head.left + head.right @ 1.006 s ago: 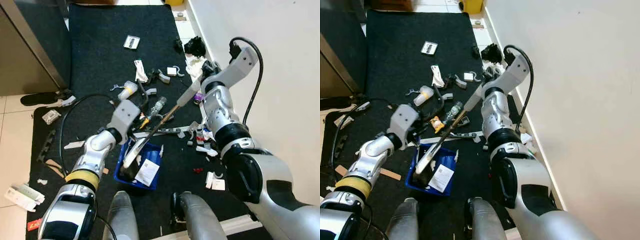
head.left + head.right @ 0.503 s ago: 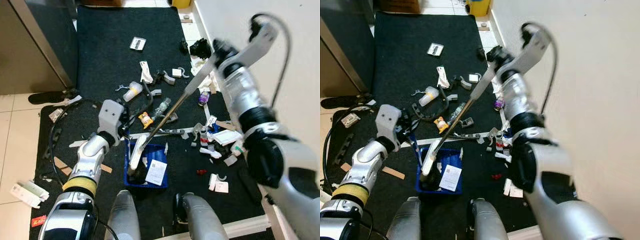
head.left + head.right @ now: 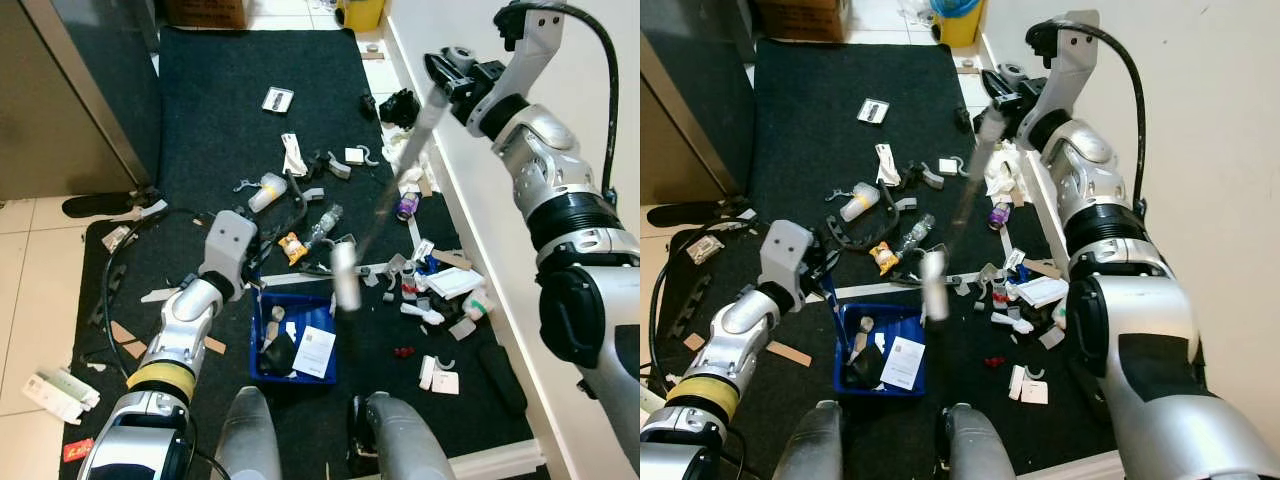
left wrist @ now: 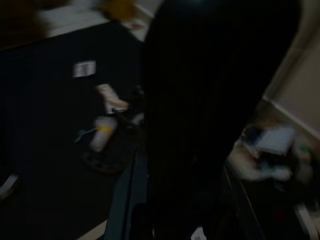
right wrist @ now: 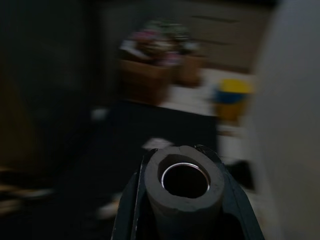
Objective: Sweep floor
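A blue dustpan point(image 3: 300, 310) sits on the black rug point(image 3: 210, 90) just before my feet, with a white card point(image 3: 317, 350) and dark scraps in it. My left gripper point(image 3: 823, 272) is low at the pan's left corner, shut on its blue handle. My right gripper point(image 3: 448, 72) is raised near the wall, shut on the top of the grey broom handle point(image 3: 400, 170), whose tube end point(image 5: 184, 182) shows between the fingers. The blurred broom head point(image 3: 345, 280) hangs above the pan's right edge. Litter lies across the rug: a plastic bottle point(image 3: 262, 186), a white packet point(image 3: 290, 155), a small card point(image 3: 277, 99).
A white wall point(image 3: 600, 100) runs along the right, with papers and small bottles point(image 3: 450, 283) heaped at its foot. A dark cabinet point(image 3: 70, 90) stands at the left, a black sandal point(image 3: 90, 205) beside it. A yellow bin point(image 3: 357, 12) is at the rug's far end.
The broom head has come up out of the dustpan and swung to the right. My right arm has risen toward the wall. The dustpan has stayed on the rug.
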Controlling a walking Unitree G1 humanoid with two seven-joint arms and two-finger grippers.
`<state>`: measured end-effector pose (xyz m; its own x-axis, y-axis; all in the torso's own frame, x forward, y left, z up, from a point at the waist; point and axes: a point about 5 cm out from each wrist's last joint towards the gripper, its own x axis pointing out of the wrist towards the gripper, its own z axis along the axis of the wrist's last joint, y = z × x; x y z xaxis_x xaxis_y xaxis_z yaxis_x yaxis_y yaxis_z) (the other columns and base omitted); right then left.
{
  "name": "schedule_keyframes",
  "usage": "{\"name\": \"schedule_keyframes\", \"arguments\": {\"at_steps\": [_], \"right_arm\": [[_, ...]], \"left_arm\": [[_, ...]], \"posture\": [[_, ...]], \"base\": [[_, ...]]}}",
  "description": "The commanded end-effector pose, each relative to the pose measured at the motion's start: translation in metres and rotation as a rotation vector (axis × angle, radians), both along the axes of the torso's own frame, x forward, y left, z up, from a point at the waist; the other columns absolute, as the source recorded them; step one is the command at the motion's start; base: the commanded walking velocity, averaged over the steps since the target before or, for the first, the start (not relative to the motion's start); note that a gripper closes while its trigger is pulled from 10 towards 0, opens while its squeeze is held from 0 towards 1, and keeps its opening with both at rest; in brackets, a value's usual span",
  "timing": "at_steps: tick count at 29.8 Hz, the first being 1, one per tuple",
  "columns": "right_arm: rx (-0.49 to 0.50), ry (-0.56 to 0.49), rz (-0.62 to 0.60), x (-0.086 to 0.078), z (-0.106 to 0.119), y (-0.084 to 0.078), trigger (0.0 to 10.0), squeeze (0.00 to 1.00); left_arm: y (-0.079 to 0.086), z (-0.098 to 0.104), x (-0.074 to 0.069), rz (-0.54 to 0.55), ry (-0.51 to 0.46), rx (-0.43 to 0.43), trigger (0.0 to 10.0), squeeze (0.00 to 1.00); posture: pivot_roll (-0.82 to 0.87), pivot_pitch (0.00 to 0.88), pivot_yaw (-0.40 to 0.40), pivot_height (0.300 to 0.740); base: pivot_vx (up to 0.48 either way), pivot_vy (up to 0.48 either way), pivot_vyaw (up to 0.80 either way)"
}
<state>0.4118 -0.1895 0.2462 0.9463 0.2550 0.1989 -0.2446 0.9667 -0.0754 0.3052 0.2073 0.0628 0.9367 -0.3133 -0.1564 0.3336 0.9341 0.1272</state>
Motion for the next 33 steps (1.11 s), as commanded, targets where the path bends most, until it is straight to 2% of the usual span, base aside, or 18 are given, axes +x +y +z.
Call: {"name": "schedule_keyframes", "arguments": {"at_steps": [1, 2, 3, 6, 9, 12, 14, 16, 17, 18, 21, 23, 25, 28, 29, 33], "right_arm": [[-0.036, -0.033, -0.057, -0.002, 0.002, -0.011, 10.0, 0.0], [-0.028, -0.045, -0.1, -0.004, 0.0, -0.018, 10.0, 0.0], [-0.028, -0.045, -0.1, -0.004, 0.0, -0.018, 10.0, 0.0], [0.031, -0.05, -0.128, -0.008, -0.011, -0.028, 10.0, 0.0], [0.074, -0.013, -0.126, -0.012, -0.028, -0.029, 10.0, 0.0], [0.166, 0.03, -0.159, -0.018, -0.049, -0.035, 10.0, 0.0], [0.195, 0.03, -0.187, -0.02, -0.055, -0.038, 10.0, 0.0], [0.201, 0.039, -0.204, -0.025, -0.067, -0.041, 10.0, 0.0], [0.201, 0.039, -0.204, -0.025, -0.067, -0.041, 10.0, 0.0], [0.196, 0.058, -0.213, -0.031, -0.081, -0.042, 10.0, 0.0], [0.177, 0.082, -0.221, -0.036, -0.092, -0.042, 10.0, 0.0], [0.17, 0.093, -0.234, -0.04, -0.1, -0.044, 10.0, 0.0], [0.17, 0.095, -0.237, -0.041, -0.102, -0.044, 10.0, 0.0], [0.161, 0.097, -0.238, -0.043, -0.104, -0.044, 10.0, 0.0], [0.154, 0.095, -0.24, -0.044, -0.105, -0.045, 10.0, 0.0], [0.153, 0.099, -0.244, -0.044, -0.106, -0.046, 10.0, 0.0]], "left_arm": [[-0.003, -0.012, -0.008, 0.017, 0.047, -0.045, 10.0, 0.0], [-0.004, -0.007, -0.009, 0.012, 0.01, -0.102, 10.0, 0.0], [-0.004, -0.007, -0.009, 0.012, 0.01, -0.102, 10.0, 0.0], [-0.004, 0.012, -0.011, 0.003, -0.099, -0.23, 10.0, 0.0], [0.0, 0.029, -0.009, 0.035, -0.175, -0.257, 10.0, 0.0], [0.005, 0.054, -0.005, 0.102, -0.291, -0.318, 10.0, 0.0], [0.007, 0.063, -0.004, 0.122, -0.333, -0.337, 10.0, 0.0], [0.008, 0.079, -0.003, 0.156, -0.419, -0.299, 10.0, 0.0], [0.008, 0.079, -0.003, 0.156, -0.419, -0.299, 10.0, 0.0], [0.009, 0.089, -0.004, 0.178, -0.473, -0.252, 10.0, 0.0], [0.006, 0.092, -0.004, 0.169, -0.501, -0.173, 10.0, 0.0], [0.013, 0.089, -0.004, 0.238, -0.504, -0.186, 10.0, 0.0], [0.013, 0.09, -0.004, 0.244, -0.509, -0.187, 10.0, 0.0], [0.009, 0.099, -0.005, 0.237, -0.551, -0.192, 10.0, 0.0], [0.008, 0.108, -0.004, 0.256, -0.588, -0.221, 10.0, 0.0], [0.012, 0.119, -0.003, 0.311, -0.636, -0.249, 10.0, 0.0]], "posture": [[0.1, 0.069, -0.139, 0.74], [0.11, 0.064, -0.14, 0.74], [0.11, 0.064, -0.14, 0.74], [0.12, 0.056, -0.141, 0.74], [0.13, 0.043, -0.14, 0.74], [0.14, 0.026, -0.137, 0.74], [0.14, 0.026, -0.137, 0.74], [0.15, 0.008, -0.132, 0.74], [0.15, 0.008, -0.132, 0.74], [0.16, 0.0, -0.122, 0.74], [0.16, 0.0, -0.118, 0.74], [0.15, 0.0, -0.112, 0.74], [0.15, 0.0, -0.109, 0.74], [0.15, 0.0, -0.112, 0.74], [0.15, 0.0, -0.115, 0.74], [0.15, 0.0, -0.124, 0.74]], "base": [[0.0, 0.0, 0.0], [0.0, 0.0, 0.0], [0.0, 0.0, 0.0], [0.0, 0.0, 0.0], [0.0, 0.0, 0.0], [0.0, 0.0, 0.0], [0.0, 0.0, 0.0], [0.0, 0.0, 0.0], [0.0, 0.0, 0.0], [0.0, 0.0, 0.0], [0.0, 0.0, 0.0], [0.0, 0.0, 0.0], [0.0, 0.0, 0.0], [0.0, 0.0, 0.0], [0.0, 0.0, 0.0], [0.0, 0.0, 0.0]]}}
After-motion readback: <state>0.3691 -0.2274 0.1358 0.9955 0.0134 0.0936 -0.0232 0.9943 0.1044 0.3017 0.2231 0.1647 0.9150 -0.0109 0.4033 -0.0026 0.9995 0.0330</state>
